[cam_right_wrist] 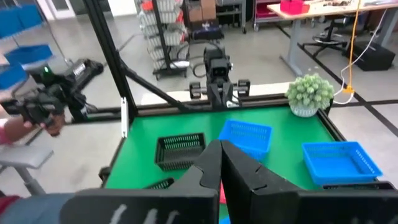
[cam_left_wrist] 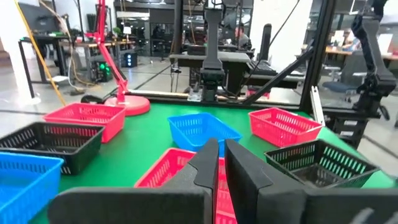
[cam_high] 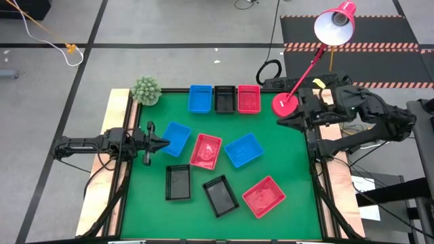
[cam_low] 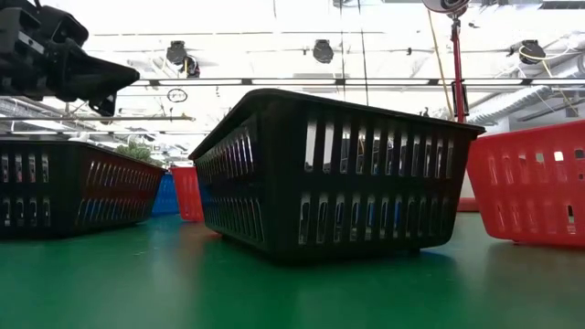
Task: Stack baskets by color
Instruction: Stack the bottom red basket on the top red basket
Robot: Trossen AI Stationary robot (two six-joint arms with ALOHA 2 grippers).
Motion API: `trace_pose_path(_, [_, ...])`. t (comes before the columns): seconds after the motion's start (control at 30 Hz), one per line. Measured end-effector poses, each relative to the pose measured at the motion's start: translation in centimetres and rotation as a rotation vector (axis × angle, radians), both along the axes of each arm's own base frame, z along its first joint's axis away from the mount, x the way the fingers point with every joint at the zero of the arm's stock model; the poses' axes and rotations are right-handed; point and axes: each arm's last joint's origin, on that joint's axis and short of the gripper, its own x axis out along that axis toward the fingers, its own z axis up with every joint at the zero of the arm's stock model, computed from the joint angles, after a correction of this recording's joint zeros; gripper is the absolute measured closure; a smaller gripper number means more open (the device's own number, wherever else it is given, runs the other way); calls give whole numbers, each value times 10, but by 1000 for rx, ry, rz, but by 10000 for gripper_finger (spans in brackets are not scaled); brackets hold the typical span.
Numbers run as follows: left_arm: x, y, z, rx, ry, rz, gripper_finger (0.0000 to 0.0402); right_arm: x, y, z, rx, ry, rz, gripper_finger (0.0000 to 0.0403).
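Observation:
Nine baskets lie on the green table. A blue (cam_high: pixel 200 98), a black (cam_high: pixel 224 99) and a red one (cam_high: pixel 249 99) stand side by side along the far edge. Scattered singly in the middle are two blue (cam_high: pixel 176 137) (cam_high: pixel 243 150), two red (cam_high: pixel 205 150) (cam_high: pixel 264 196) and two black (cam_high: pixel 178 182) (cam_high: pixel 220 195) baskets, all resting on their bottoms. My left gripper (cam_high: pixel 165 142) (cam_left_wrist: pixel 221 155) is shut and level at the left edge, just short of the near-left blue basket. My right gripper (cam_high: pixel 281 123) (cam_right_wrist: pixel 221 149) is shut, raised above the right edge, holding nothing.
A small green spiky plant (cam_high: pixel 146 90) stands at the far left corner. A red lamp's round base (cam_high: pixel 283 104) sits at the far right corner, below my right gripper, with its head (cam_high: pixel 336 26) beyond the table. Wooden strips (cam_high: pixel 114 122) border the green mat.

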Motion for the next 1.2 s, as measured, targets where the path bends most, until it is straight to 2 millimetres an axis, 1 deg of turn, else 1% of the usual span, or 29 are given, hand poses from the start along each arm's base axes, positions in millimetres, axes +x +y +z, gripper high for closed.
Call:
trace_pose_path(0.17, [-1, 0, 8, -74, -55, -4, 371, 0, 0, -2, -5, 19, 1, 403])
trace_pose_path(0.2, [-2, 0, 13, -73, -68, -5, 371, 0, 0, -3, -11, 21, 3, 403])
trace_pose_path(0.3, [-5, 0, 37, -45, -119, 13, 371, 1, 0, -5, -36, 26, 10, 403])
trace_pose_path(0.37, [-8, 0, 58, -20, -145, 17, 371, 1, 0, -7, -44, 31, 7, 403])
trace_pose_path(0.43, [-11, 0, 84, 0, -148, 19, 371, 2, 0, -8, -44, 31, 7, 403])
trace_pose_path(0.6, [-16, 0, 152, 37, -79, 21, 371, 8, 0, -15, -44, 28, 8, 403])
trace_pose_path(0.73, [-16, 0, 208, 34, -26, 20, 371, 16, 1, -26, -44, 38, 8, 403])
trace_pose_path(0.83, [-12, 0, 242, 34, 28, 12, 371, 21, 1, -34, -35, 40, 6, 403])
trace_pose_path(0.9, [-8, 0, 259, 34, 91, 1, 371, 24, 1, -40, -21, 45, 1, 403])
trace_pose_path(0.97, [-1, -2, 273, 26, 157, -25, 371, 27, 2, -46, -7, 53, -3, 403])
trace_pose_path(1.03, [7, -4, 278, 9, 237, -51, 371, 30, 2, -54, 16, 79, -11, 403])
trace_pose_path(1.1, [16, -9, 279, -15, 296, -83, 371, 33, 3, -63, 51, 98, -15, 403])
trace_pose_path(1.2, [31, -18, 271, -7, 360, -140, 371, 36, 12, -75, 100, 129, 12, 403])
